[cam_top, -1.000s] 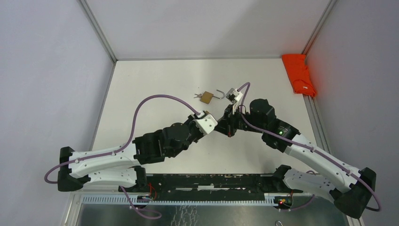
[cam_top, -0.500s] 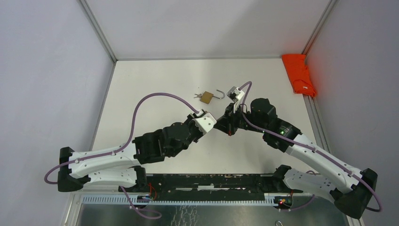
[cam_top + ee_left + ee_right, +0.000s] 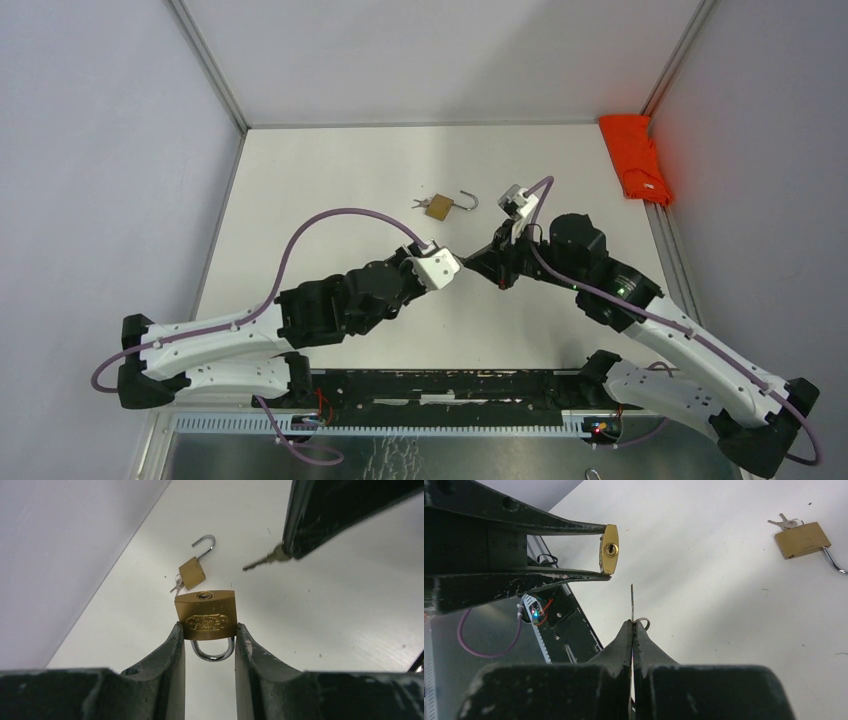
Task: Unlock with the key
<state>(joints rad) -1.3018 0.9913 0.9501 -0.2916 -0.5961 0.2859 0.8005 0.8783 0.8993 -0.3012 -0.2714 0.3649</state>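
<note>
1. The white table carries both arms at its near edge.
2. The left gripper, above the table's middle, clamps the brass padlock by its sides, with the shackle seated and the keyhole facing the other arm.
3. The right gripper is pinched tight on the key, whose tip is near the keyhole but not touching.
4. An orange cloth lies at the far right corner.
5. A second padlock lies toward the far edge's middle with its shackle open and small keys attached.

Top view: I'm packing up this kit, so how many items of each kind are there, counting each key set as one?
Padlocks: 2 (held padlock, open padlock)
Key sets: 2 (held key, keys at the open padlock)
Red cloth: 1
Total: 5
</note>
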